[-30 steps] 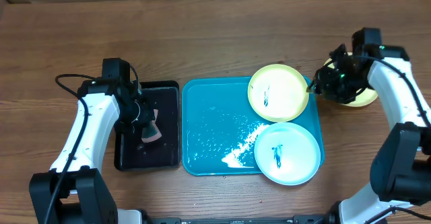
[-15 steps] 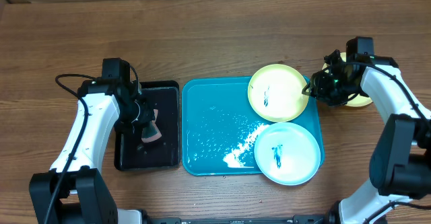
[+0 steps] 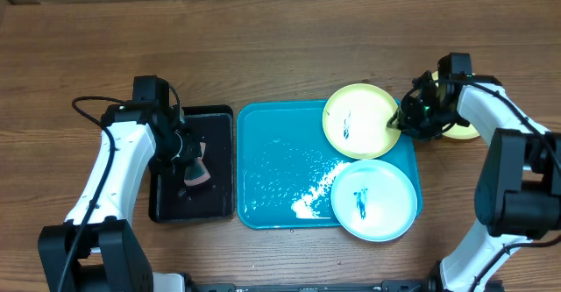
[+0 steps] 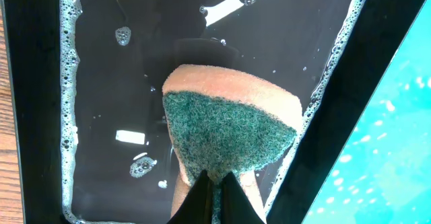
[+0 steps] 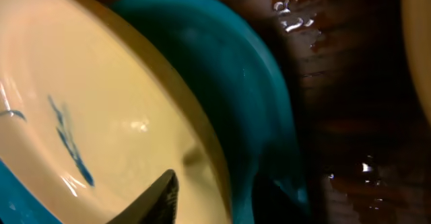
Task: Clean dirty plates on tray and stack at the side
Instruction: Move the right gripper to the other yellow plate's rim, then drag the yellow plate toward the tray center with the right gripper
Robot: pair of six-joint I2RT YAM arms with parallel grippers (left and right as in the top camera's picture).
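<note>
A pale yellow-green plate (image 3: 359,121) with a dark smear lies at the back right of the teal tray (image 3: 272,169). A light blue plate (image 3: 374,200) with a smear lies at its front right. Another yellow-green plate (image 3: 469,131) sits on the table right of the tray, partly hidden by my right arm. My right gripper (image 3: 400,121) is at the first plate's right rim. In the right wrist view the gripper (image 5: 215,183) is open and straddles that plate's (image 5: 101,96) rim, one finger (image 5: 158,197) over its inside. My left gripper (image 4: 217,180) is shut on a green-and-orange sponge (image 4: 229,126).
A black tray (image 3: 166,200) with soapy water stands left of the teal tray, and the sponge (image 3: 198,171) hangs over it. Foam and water drops lie on the teal tray's middle. The table beside the tray's right rim (image 5: 249,96) is wet.
My right gripper has moved down and slightly left, from just above and beside the right rim to the rim of the yellow-green plate on the tray. The left arm has not moved.
</note>
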